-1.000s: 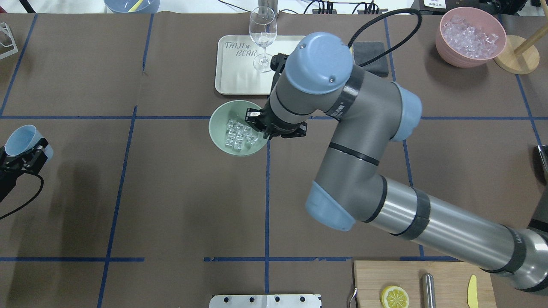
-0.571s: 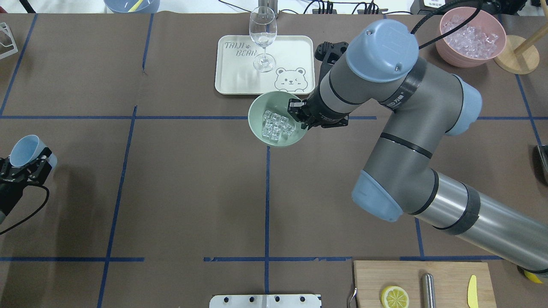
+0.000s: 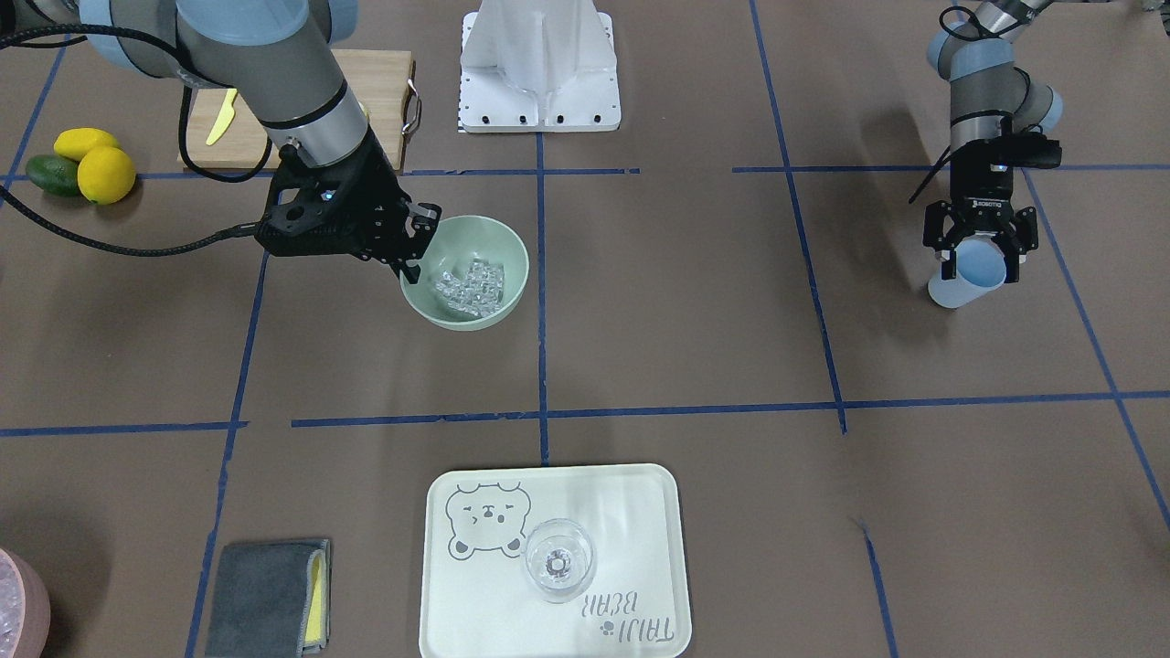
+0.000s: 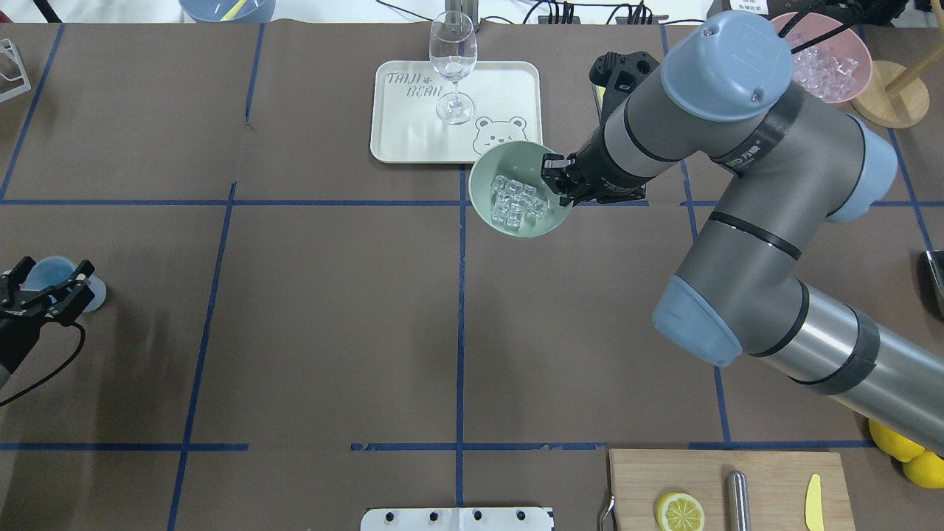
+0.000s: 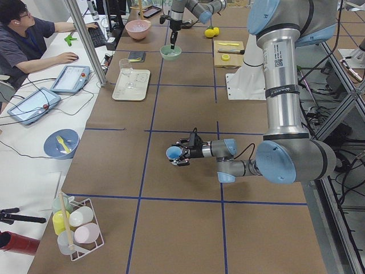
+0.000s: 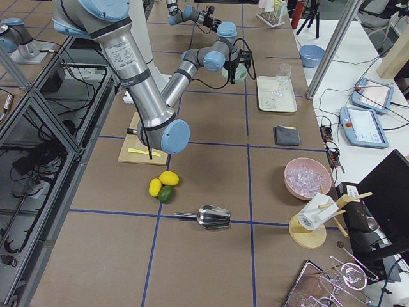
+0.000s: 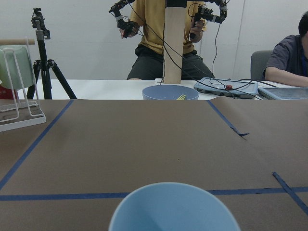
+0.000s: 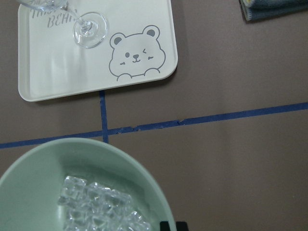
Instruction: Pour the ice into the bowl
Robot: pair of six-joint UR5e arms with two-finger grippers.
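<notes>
Judging by its smooth matte wall, the bowl (image 4: 485, 175) is stiff and probably light, with most of the load coming from the ice (image 4: 516, 200) heaped inside. The clear cubes are loose and likely slick, so they would slide or hop out if the bowl tipped or jerked. The thin rim is the only real place to take hold, and a one-sided pinch there calls for level, slow travel.

The right end effector (image 4: 554, 181) is clamped on that rim, on the side toward the robot's right. The bowl sits past the counter's middle toward the far edge, just beside the near right corner of the tray (image 4: 413, 133).

Compared with a second ago, the bowl has travelled toward the robot's right and a little toward the far edge. The left end effector (image 3: 978, 263), opening around the light blue cup (image 3: 962, 285) by the counter's left edge, has drawn back toward the near edge.
</notes>
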